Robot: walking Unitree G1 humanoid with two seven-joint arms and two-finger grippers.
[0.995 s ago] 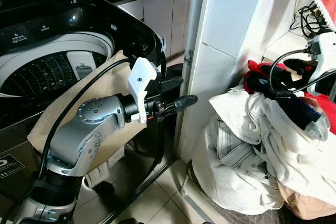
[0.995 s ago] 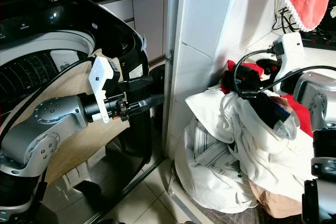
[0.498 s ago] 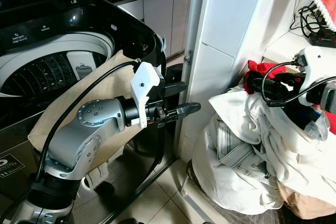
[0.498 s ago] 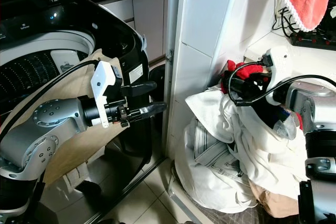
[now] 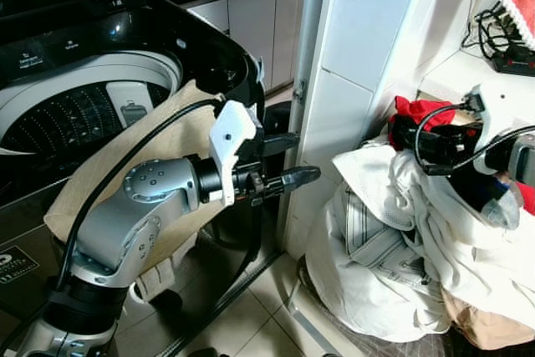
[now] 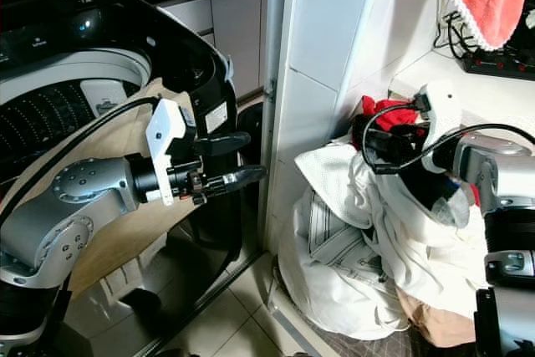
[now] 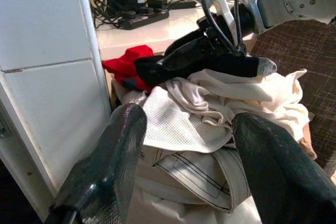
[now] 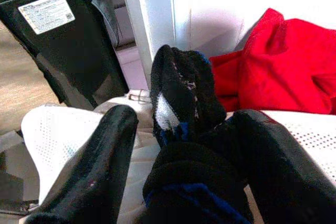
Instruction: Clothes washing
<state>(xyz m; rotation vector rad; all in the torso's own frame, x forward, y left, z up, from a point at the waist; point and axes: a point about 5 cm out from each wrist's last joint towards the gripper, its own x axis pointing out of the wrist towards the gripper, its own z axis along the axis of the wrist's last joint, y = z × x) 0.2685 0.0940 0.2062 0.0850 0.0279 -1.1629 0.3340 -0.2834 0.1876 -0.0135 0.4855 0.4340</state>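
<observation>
Right gripper (image 6: 393, 141) is closing its black fingers on a dark navy sock (image 7: 210, 61) atop the heap of white and cream clothes (image 5: 393, 248), beside a red garment (image 8: 283, 72). Left gripper (image 5: 288, 159) is hovering spread apart before the black top-loading washer (image 5: 92, 81). Lifting cleanly, without snagging neighbours, matters.

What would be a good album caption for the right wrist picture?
Right gripper closing on a dark sock with blue trim atop a white laundry pile, red garment behind.
</observation>
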